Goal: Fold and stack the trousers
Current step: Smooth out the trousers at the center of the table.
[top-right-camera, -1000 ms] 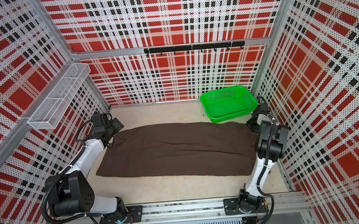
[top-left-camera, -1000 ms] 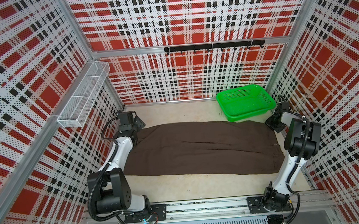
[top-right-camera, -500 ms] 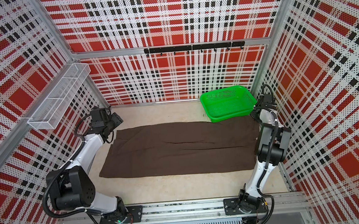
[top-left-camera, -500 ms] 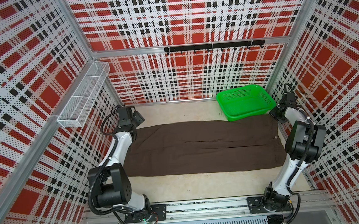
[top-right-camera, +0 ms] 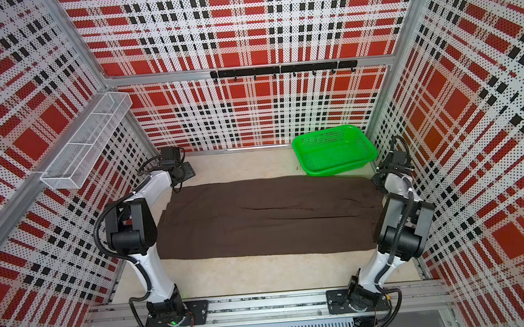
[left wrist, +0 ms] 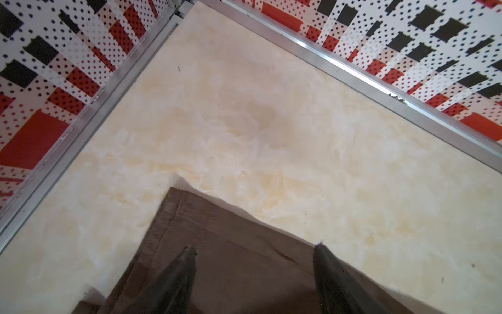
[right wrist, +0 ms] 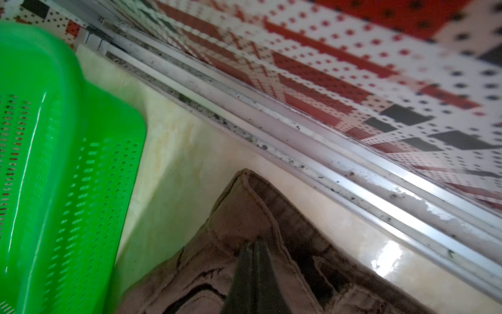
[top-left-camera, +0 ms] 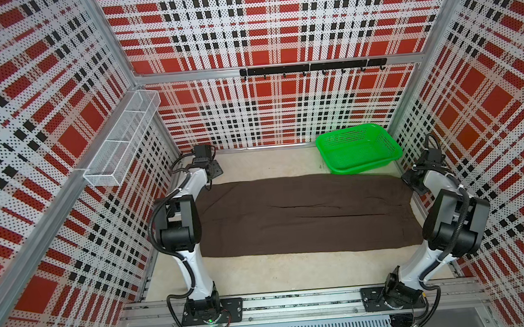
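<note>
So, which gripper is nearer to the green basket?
Right. The right gripper is at the corner of the trousers beside the green basket; the left gripper is over their opposite end.

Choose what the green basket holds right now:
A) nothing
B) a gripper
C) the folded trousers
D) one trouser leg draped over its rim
A: both top views show bare mesh inside the green basket, while the trousers lie spread flat outside it.

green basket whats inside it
Nothing. In both top views the green basket shows only its own perforated floor and inner walls. Only a sliver along the foot of its near wall may be hidden behind the rim.
</note>
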